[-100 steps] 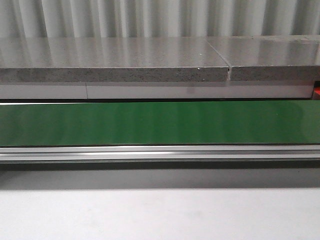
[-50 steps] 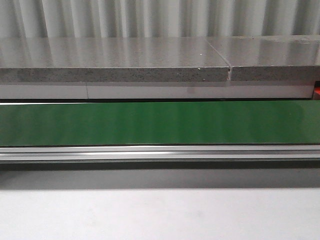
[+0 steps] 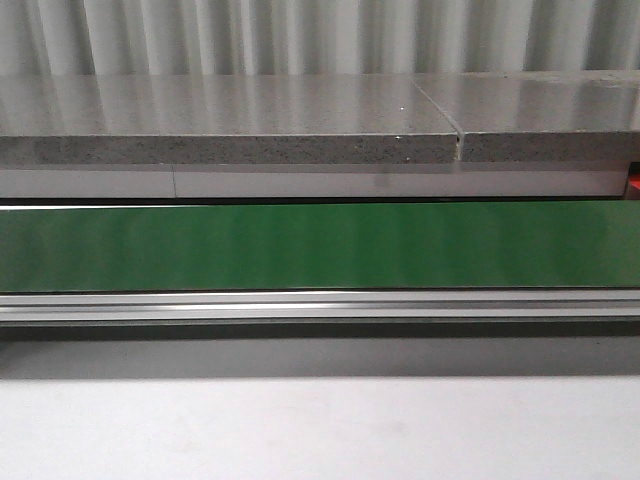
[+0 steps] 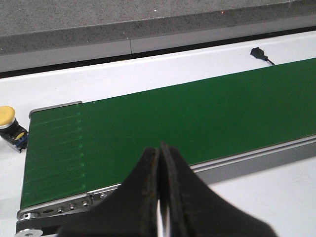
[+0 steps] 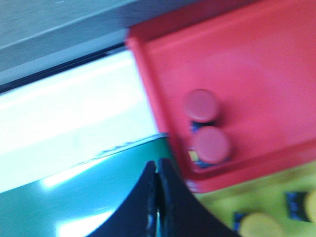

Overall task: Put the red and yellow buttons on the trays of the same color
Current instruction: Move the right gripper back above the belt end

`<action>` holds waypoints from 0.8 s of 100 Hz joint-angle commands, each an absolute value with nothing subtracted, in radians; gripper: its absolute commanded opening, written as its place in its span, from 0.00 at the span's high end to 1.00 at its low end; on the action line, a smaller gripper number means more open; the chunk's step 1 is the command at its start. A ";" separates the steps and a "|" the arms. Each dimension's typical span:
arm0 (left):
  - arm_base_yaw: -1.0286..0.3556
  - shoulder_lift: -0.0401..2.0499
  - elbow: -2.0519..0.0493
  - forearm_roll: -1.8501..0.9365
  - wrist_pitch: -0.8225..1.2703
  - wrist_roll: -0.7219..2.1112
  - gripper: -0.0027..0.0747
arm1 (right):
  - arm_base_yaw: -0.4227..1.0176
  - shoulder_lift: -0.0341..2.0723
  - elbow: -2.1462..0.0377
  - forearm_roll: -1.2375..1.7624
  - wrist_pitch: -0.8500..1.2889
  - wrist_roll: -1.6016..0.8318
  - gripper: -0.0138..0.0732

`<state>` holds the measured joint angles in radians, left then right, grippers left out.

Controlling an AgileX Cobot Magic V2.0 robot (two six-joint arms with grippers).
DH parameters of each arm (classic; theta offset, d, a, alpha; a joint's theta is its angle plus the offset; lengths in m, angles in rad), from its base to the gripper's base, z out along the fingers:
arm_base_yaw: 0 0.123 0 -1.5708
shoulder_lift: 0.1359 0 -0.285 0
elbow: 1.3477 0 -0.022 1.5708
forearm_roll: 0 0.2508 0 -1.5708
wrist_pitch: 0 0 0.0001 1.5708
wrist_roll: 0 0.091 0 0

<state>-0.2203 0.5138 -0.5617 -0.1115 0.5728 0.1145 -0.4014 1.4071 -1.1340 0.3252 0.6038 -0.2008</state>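
In the left wrist view a yellow button (image 4: pixel 7 116) on a dark base sits on the white table just off the end of the green belt (image 4: pixel 173 123). My left gripper (image 4: pixel 160 148) hangs shut and empty over the belt's near rail. In the blurred right wrist view a red tray (image 5: pixel 276 64) holds two red buttons (image 5: pixel 201 105) (image 5: pixel 212 145). A yellow tray (image 5: pixel 281 190) beside it holds yellow buttons (image 5: pixel 256 226). My right gripper (image 5: pixel 157 164) is shut and empty over the belt's end, just short of the red tray. The front view shows no button or gripper, only a bit of the red tray at its right edge.
The green belt (image 3: pixel 320 245) runs across the front view, with a metal rail (image 3: pixel 320 305) in front and a grey stone ledge (image 3: pixel 230 135) behind. A small black plug (image 4: pixel 257 52) with a cable lies on the white table beyond the belt.
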 commanded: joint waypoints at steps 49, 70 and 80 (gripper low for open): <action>-0.227 0.518 -0.587 -0.121 0.505 0.113 0.99 | -0.052 1.123 -0.930 0.204 0.360 -0.216 0.92; -0.227 0.518 -0.587 -0.121 0.505 0.113 0.99 | -0.017 0.945 -0.790 0.195 0.340 -0.216 0.92; -0.227 0.518 -0.587 -0.121 0.505 0.113 0.99 | -0.017 0.838 -0.721 0.194 0.328 -0.216 0.92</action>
